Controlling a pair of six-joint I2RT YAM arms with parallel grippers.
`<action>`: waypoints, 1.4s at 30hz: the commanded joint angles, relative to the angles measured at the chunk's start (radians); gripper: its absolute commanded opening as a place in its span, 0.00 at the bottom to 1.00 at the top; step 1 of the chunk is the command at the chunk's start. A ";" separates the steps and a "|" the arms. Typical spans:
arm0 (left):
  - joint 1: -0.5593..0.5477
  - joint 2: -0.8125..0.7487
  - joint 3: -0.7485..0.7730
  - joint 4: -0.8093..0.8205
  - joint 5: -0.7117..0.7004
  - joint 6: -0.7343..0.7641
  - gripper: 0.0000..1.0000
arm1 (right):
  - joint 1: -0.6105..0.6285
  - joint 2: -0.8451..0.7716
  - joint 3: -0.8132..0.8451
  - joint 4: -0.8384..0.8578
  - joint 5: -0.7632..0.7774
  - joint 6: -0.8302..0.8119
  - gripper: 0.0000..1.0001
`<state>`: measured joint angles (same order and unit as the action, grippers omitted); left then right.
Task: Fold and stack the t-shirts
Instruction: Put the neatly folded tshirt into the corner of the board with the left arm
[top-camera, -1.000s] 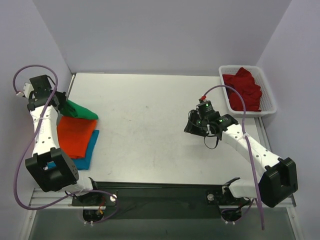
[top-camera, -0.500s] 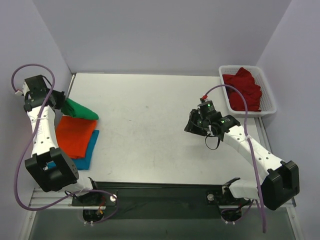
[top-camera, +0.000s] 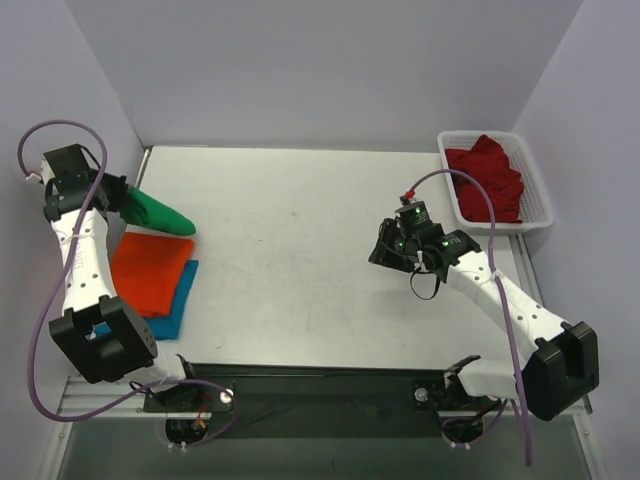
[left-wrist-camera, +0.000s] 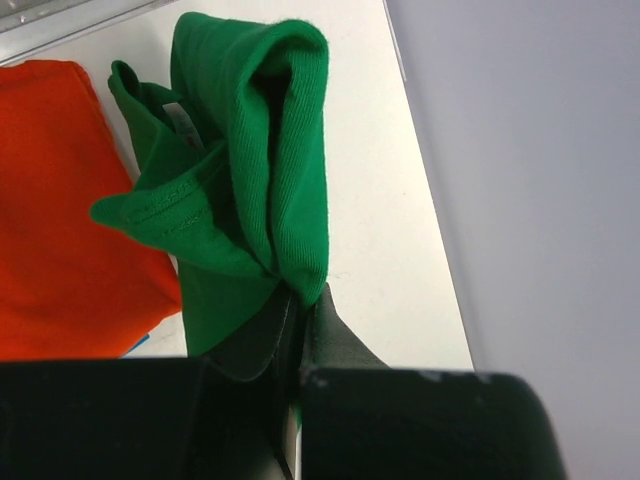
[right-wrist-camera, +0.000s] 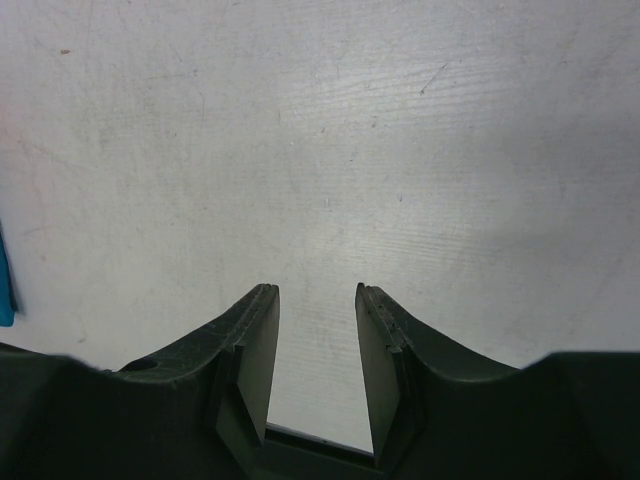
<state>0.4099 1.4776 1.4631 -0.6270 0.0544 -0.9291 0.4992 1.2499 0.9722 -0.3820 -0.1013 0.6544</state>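
Bright green ribbed-cloth t-shirt (left-wrist-camera: 260, 170): bunched into a loose roll, pinched in the closed left claw (left-wrist-camera: 300, 305) by the worktop's (top-camera: 300, 240) left edge, near the far-left corner. Just nearward lies a flat folded orange t-shirt (top-camera: 150, 270) on a folded blue t-shirt (top-camera: 182, 300).

Judgement: lower the green bundle squarely over the orange, edges matched, and let go only once it rests.

The side wall crowds the left; open room lies toward mid-worktop. Right claw (right-wrist-camera: 315, 340): jaws apart, holding nothing, right of centre. Dark red t-shirt (top-camera: 490, 180) is heaped in a white plastic mesh basket (top-camera: 545, 215) at the far-right corner.
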 joint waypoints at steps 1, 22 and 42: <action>0.012 -0.066 0.034 0.039 -0.028 0.021 0.00 | 0.007 -0.033 0.007 -0.018 0.005 -0.004 0.37; 0.274 -0.580 -0.658 -0.031 -0.010 0.116 0.78 | 0.104 -0.012 -0.024 -0.021 0.015 0.002 0.38; -0.466 -0.591 -0.693 0.122 -0.117 0.128 0.97 | 0.128 -0.141 -0.098 -0.015 0.098 0.021 0.41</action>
<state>0.0933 0.8761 0.7631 -0.5694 0.0521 -0.7834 0.6235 1.1530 0.8963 -0.3855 -0.0456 0.6666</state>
